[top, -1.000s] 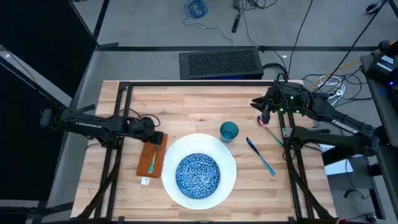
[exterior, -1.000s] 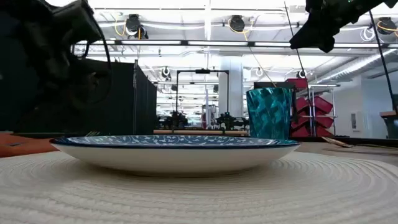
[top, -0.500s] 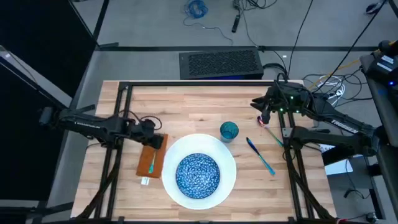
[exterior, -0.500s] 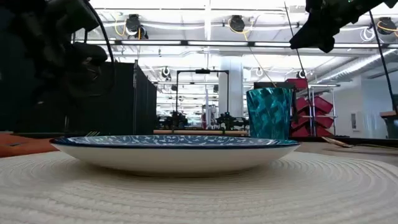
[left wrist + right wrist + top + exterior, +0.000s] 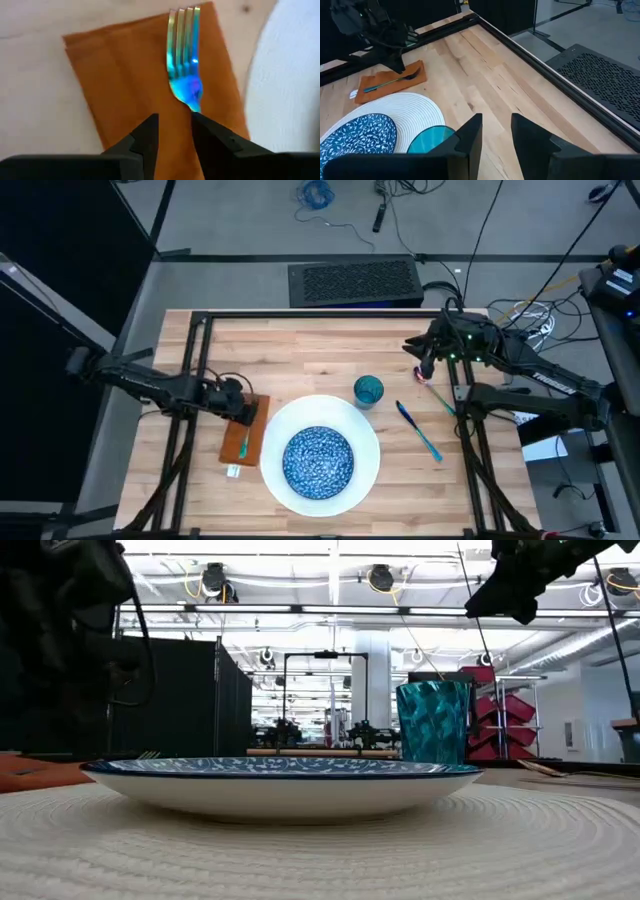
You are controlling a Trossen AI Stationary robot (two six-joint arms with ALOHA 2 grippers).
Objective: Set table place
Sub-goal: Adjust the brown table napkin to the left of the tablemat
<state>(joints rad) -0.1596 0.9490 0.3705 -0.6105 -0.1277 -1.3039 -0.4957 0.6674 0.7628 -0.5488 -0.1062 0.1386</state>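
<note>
Fork lies flat on the napkin just ahead of my left gripper, jaws slightly parted, empty; thin, stiff, slippery, so I'd pinch the handle.

We are finding no text, label, brand, number or sign that can be read in any of these views except the brand name TROSSEN on the right arm. A small white tag is showing at the end of the napkin, but whatever is printed on it is too small to make out.
</note>
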